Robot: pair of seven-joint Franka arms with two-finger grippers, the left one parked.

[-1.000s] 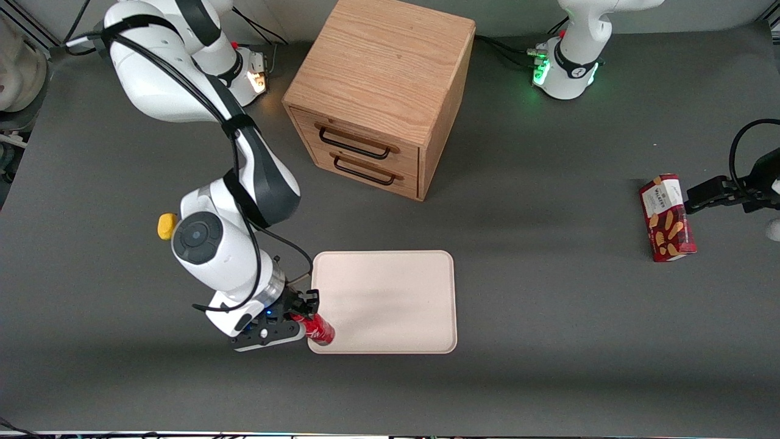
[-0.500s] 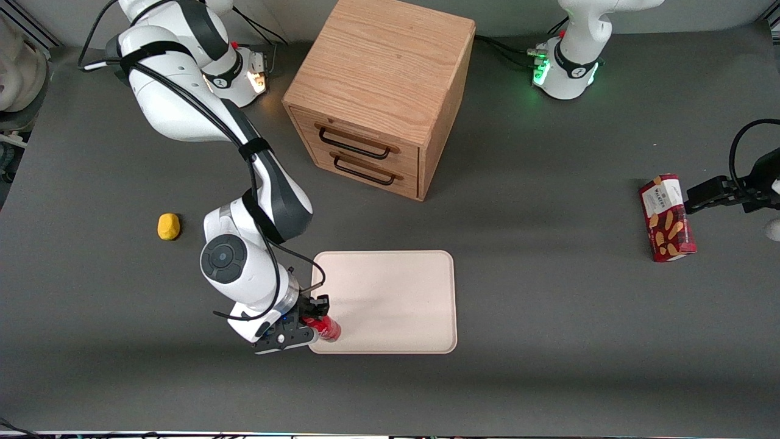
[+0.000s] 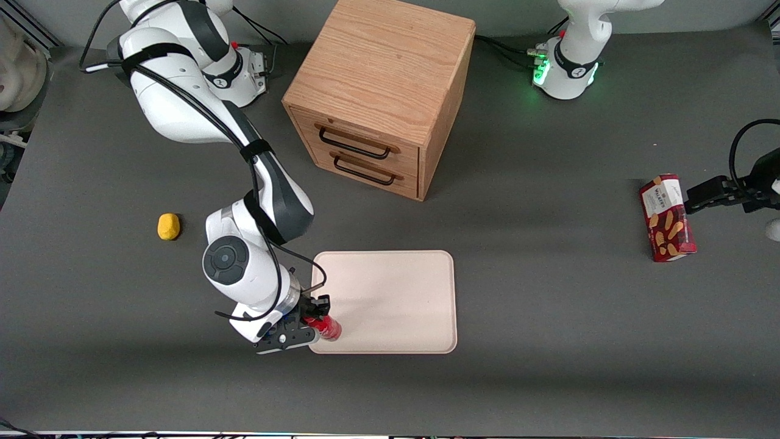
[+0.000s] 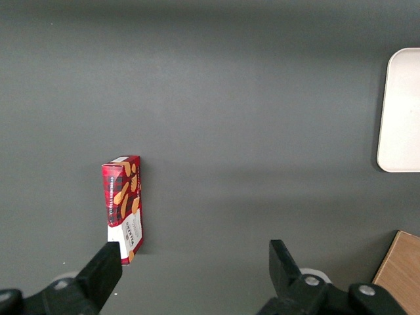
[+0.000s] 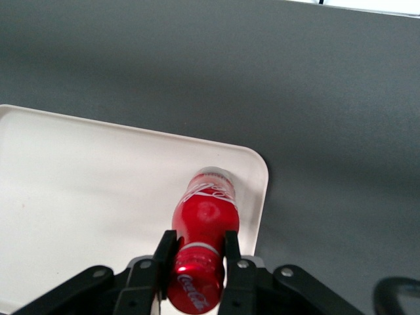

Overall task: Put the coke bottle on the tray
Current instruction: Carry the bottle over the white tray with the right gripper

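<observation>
The coke bottle [image 3: 326,328] is small and all red. It stands upright on the tray's [image 3: 390,299] corner nearest the front camera, at the working arm's end. My gripper [image 3: 312,317] is shut on the bottle's neck just under the red cap. In the right wrist view the two black fingers [image 5: 164,252] press on either side of the bottle [image 5: 203,226], and its base sits inside the rim of the tray [image 5: 79,184]. The tray is pale cream-pink with rounded corners.
A wooden two-drawer cabinet [image 3: 381,97] stands farther from the front camera than the tray. A small yellow object [image 3: 168,226] lies toward the working arm's end. A red biscuit box [image 3: 667,217] lies toward the parked arm's end, also in the left wrist view [image 4: 123,199].
My gripper carried the bottle a short way inward over the tray's corner and lowered it; the arm swung off the yellow object. Little has moved in the last half second.
</observation>
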